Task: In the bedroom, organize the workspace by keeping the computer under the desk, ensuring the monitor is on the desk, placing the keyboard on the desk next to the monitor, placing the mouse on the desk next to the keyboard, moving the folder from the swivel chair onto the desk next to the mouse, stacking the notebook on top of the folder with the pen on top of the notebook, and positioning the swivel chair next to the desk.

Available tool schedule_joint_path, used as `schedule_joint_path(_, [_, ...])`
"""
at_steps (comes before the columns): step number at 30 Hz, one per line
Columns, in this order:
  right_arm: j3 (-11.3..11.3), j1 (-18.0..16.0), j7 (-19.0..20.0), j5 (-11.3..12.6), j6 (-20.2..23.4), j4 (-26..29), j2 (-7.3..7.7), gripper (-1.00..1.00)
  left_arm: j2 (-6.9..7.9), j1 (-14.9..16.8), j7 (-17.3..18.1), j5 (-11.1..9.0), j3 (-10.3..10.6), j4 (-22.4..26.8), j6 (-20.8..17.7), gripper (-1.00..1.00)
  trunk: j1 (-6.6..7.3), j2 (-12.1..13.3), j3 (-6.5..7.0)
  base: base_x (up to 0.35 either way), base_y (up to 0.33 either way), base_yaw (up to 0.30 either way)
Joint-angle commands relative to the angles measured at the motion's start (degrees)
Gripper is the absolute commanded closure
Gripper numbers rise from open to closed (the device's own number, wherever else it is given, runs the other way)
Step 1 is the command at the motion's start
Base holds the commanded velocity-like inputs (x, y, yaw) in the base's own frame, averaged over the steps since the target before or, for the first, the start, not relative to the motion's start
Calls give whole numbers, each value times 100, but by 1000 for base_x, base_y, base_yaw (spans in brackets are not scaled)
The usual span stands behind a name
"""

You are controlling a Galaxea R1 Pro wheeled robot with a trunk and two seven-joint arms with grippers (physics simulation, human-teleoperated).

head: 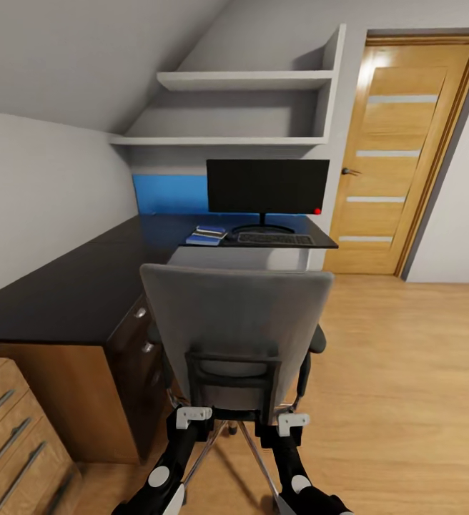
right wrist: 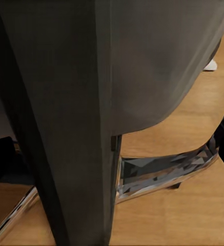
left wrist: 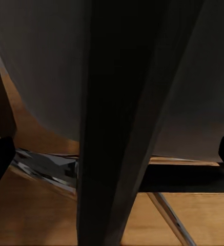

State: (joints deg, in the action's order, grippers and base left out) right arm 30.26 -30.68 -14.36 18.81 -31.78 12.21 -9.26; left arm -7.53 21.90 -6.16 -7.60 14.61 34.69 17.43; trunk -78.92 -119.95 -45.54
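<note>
Swivel chair (head: 238,315) stands in the head view with its grey back toward the camera, in front of the desk (head: 70,293) and just beside its drawers. Behind the chair, on the far part of the desk, the monitor (head: 267,186) is upright, the keyboard (head: 275,239) lies in front of its stand, and the blue folder (head: 201,240) lies left of the keyboard with the notebook (head: 211,232) on it. Left gripper (head: 191,415) and right gripper (head: 294,422) are at the lower frame of the chair back; I cannot tell if the fingers are apart or together.

In the left wrist view, a dark strut of the chair (left wrist: 117,128) is very near, and the chrome base (left wrist: 45,169) lies over the wooden floor (left wrist: 35,215).

In the right wrist view, the same chair (right wrist: 65,118) is close, with its chrome leg (right wrist: 163,174) above the floor (right wrist: 183,215).
</note>
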Motion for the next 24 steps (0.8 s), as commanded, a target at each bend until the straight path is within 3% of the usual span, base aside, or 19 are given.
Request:
schedule_joint_path(1, [38, -8, -31, 18, -21, 1, 1, -100, 6, 7, -43, -49, 42, 3, 24, -100, -2, -2, -4, 292, 0, 0])
schedule_joint_path(8, [33, -8, -32, 25, -21, 3, 3, -100, 6, 7, -43, -49, 43, 3, 24, -100, -2, -2, -4, 292, -64, 0])
schedule_joint_path(24, [41, -8, -32, 23, -21, 0, -5, -100, 14, 7, -43, -49, 41, 3, 24, -100, -2, -2, -4, 292, -169, 0])
